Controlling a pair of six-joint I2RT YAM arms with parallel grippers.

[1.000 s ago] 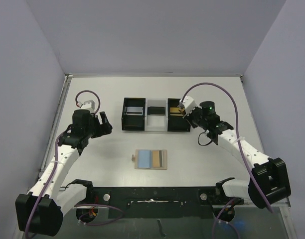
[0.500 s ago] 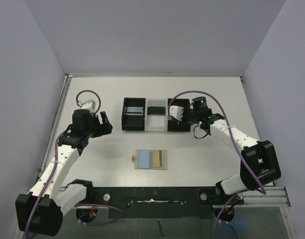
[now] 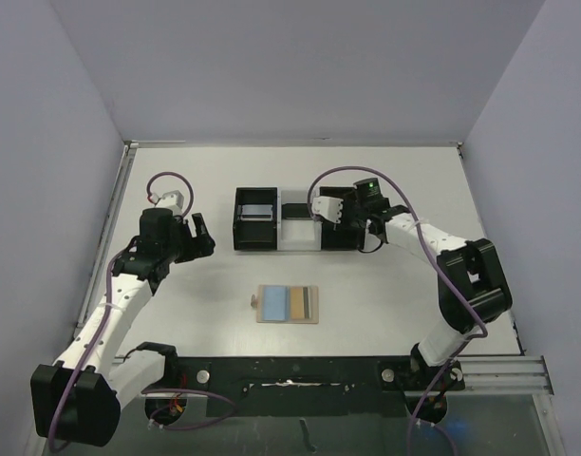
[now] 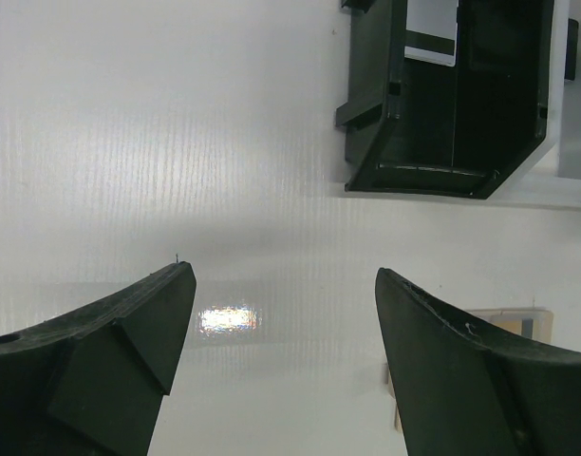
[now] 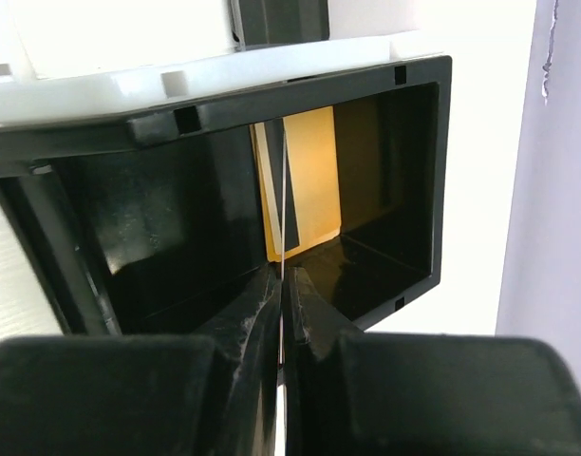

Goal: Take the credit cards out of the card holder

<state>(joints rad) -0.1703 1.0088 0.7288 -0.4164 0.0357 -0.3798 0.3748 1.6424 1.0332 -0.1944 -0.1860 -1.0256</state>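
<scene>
Currently the right hand [image 5: 283, 277] pinches a thin card [image 5: 284, 190] edge-on above the tray [image 5: 416, 171], right compartment; dropped crooked, it may catch the wall. The left hand [image 4: 286, 275] gapes empty; the card holder [image 3: 297, 304] lies on the tabletop [image 3: 196, 304].

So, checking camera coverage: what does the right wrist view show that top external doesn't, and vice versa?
Only the right wrist view: a yellow plastic card standing inside the black compartment, and a thin card held edge-on in the shut right gripper. Only the top external view: the flat tan-brown card holder on the white table, and the open left gripper. Both: the black-and-white three-compartment tray.
</scene>
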